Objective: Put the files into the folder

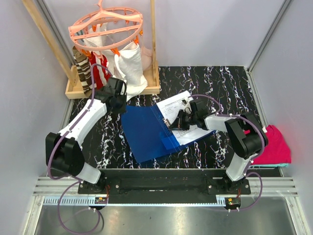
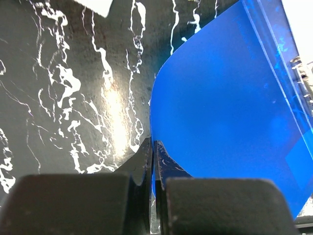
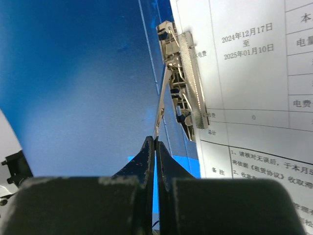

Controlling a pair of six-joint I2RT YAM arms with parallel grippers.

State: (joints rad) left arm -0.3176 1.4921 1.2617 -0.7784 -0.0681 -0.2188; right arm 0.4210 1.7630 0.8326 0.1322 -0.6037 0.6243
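Left claw (image 2: 152, 147) closed tight at the edge of the flat blue plastic folder (image 2: 225, 98), right claw (image 3: 155, 142) closed against its metal clip (image 3: 183, 83), white printed paper sheets (image 3: 254, 73) lying along that clip, on black marbled worktop (image 2: 58, 98).

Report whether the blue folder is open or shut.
Open. The folder lies spread, its cover turned out leftward, and the files show uncovered by the metal clip.

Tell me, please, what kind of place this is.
Most likely a robot test cell in a laboratory, not an office. Plain panels in metal frames enclose a black marbled table; two arms are bolted to a rail; unrelated props, a pink drying hanger and blue folder, share it.
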